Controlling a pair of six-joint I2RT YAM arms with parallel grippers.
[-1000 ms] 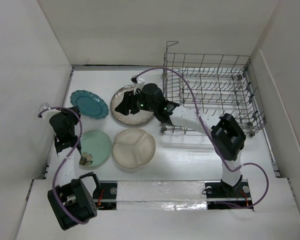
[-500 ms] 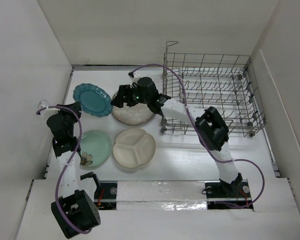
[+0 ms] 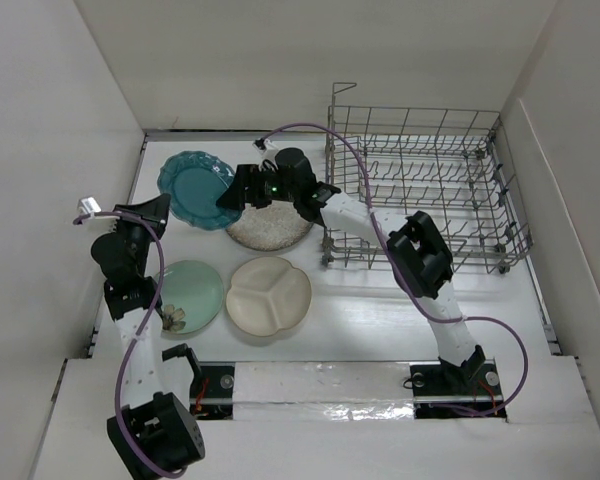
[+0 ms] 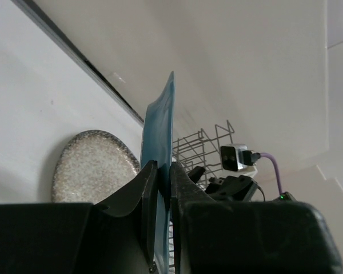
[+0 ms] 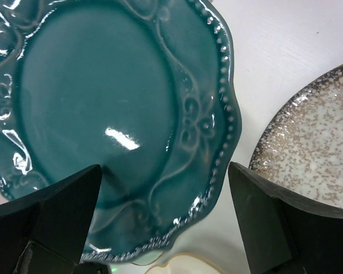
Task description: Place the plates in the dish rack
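My left gripper (image 3: 163, 207) is shut on the near-left rim of the dark teal scalloped plate (image 3: 198, 187) and holds it tilted up off the table; in the left wrist view the plate (image 4: 162, 123) stands edge-on between the jaws (image 4: 163, 167). My right gripper (image 3: 232, 193) is open at the plate's right edge, and its jaws (image 5: 166, 222) straddle the teal rim (image 5: 103, 108) without touching it. The speckled plate (image 3: 272, 228) lies partly under the right arm. The mint plate (image 3: 193, 293) and the cream divided plate (image 3: 269, 295) lie flat at the front. The dish rack (image 3: 420, 190) holds no plates.
White walls enclose the table on the left, back and right. A dark groove runs along the back edge (image 4: 74, 54). The right arm stretches across in front of the rack's left side (image 3: 360, 215). A foil strip (image 3: 320, 385) lines the near edge between the arm bases.
My left gripper has raised the teal plate and carried it up and to the right. My right gripper has stayed near the speckled plate's left edge, and the teal plate's right edge has come to it.
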